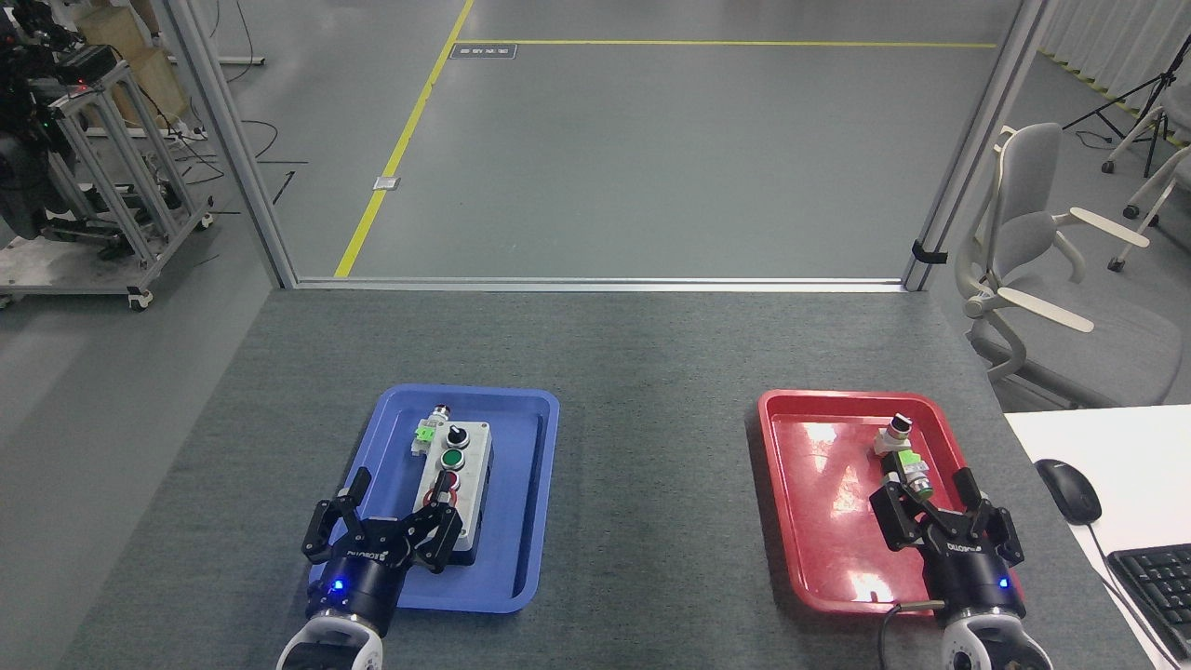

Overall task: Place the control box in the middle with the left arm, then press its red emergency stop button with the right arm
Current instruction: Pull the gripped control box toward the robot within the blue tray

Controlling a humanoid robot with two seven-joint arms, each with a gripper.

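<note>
The control box, light grey on a black base, lies lengthwise in the blue tray at the left of the table. Its black knob, green button and small red button show. My left gripper is open and sits over the box's near end, one finger above the tray to the left, the other over the box face. The red emergency stop button is mostly covered by those fingers; only a red sliver shows. My right gripper is open over the near right part of the red tray, far from the box.
Loose switch parts with green tags lie in the red tray, and another one lies in the blue tray beside the box's far end. A white desk with a mouse and keyboard adjoins at right. A chair stands beyond.
</note>
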